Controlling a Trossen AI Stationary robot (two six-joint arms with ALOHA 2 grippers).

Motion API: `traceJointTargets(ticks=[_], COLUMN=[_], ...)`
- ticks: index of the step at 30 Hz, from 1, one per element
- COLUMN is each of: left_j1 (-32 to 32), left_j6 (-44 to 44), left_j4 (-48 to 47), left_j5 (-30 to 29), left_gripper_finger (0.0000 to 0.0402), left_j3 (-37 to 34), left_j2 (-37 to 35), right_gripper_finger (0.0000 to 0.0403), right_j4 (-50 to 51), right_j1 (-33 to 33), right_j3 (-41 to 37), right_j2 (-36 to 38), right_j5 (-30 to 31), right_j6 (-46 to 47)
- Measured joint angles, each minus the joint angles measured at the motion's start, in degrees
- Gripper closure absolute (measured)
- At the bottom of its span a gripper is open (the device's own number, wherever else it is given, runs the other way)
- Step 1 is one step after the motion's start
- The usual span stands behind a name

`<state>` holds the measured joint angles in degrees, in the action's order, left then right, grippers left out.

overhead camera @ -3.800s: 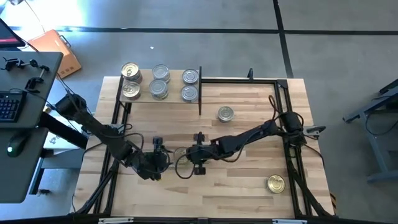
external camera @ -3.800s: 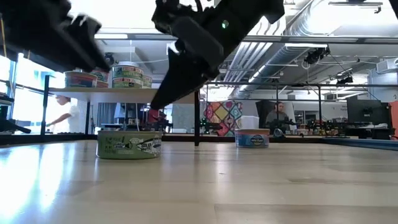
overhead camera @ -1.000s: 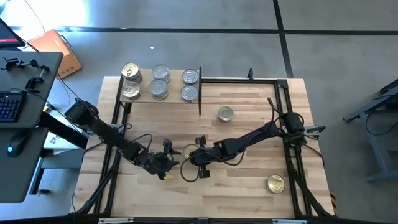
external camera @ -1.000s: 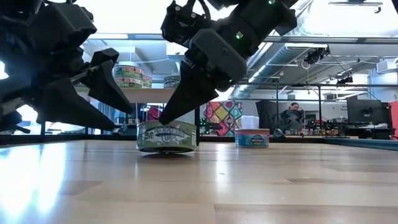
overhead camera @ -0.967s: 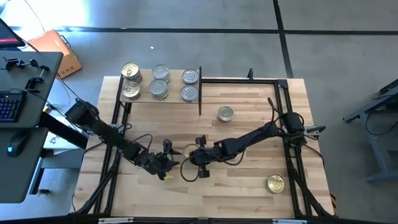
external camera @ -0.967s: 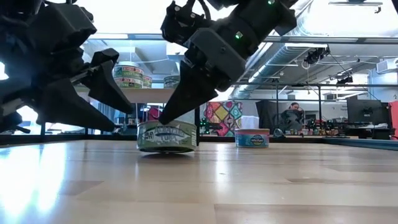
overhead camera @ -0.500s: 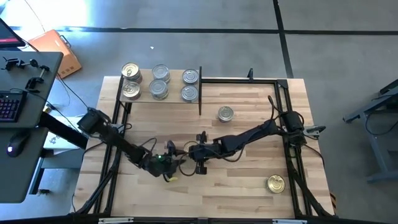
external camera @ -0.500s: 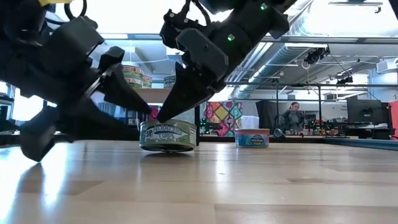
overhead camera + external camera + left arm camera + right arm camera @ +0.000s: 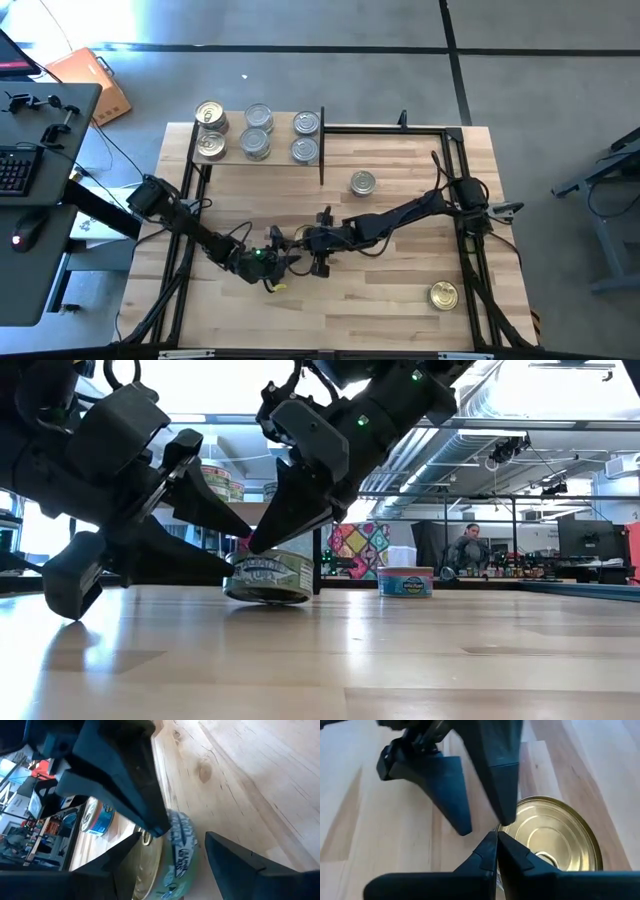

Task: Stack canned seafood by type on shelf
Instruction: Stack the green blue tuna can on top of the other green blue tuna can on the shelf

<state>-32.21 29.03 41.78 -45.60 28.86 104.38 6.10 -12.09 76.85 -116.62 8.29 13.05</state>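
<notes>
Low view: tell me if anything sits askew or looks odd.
The tin mid-table is tipped, one edge lifted off the table. The shut right pincer presses on its rim while the open left pincer reaches around it. Shelf tins look orderly.

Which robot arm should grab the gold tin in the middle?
Probably the left. The left gripper is open around the gold tin, while the right gripper is shut, just touching its rim.

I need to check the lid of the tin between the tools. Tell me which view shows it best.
Right wrist view: the tin shows its gold lid close up. Low view gives only its side label, left wrist a partial side; in the high view the tools hide it.
</notes>
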Motion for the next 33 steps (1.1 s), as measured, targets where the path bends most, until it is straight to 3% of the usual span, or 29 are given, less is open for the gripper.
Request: traceJointTargets(ticks=[18, 21, 24, 28, 33], left_j1=[2.84, 2.74, 2.49, 2.42, 1.56], left_j6=[-3.21, -3.79, -6.11, -10.73, -11.4], left_j4=[-0.93, 0.06, 1.16, 0.81, 1.47], left_j5=[-1.2, 0.9, 3.43, 4.15, 5.71], left_gripper_finger=[0.0193, 0.0194, 0.0215, 0.0281, 0.0285], left_j3=[-0.15, -0.2, -0.2, -0.26, -0.2], left_j2=[0.09, 0.11, 0.22, -0.21, -0.26], right_gripper_finger=[0.0403, 0.0403, 0.0403, 0.0402, 0.0374], right_j4=[-1.17, -1.09, -0.99, -0.96, -0.7], right_j1=[0.14, 0.12, 0.07, -0.46, -0.77], right_j3=[0.09, 0.09, 0.09, 0.09, 0.08], right_j2=[2.56, 2.52, 2.52, 2.54, 3.05], right_j5=[-2.82, -2.84, -2.99, -2.84, -5.54], right_j6=[0.46, 0.44, -0.4, -3.56, -9.14])
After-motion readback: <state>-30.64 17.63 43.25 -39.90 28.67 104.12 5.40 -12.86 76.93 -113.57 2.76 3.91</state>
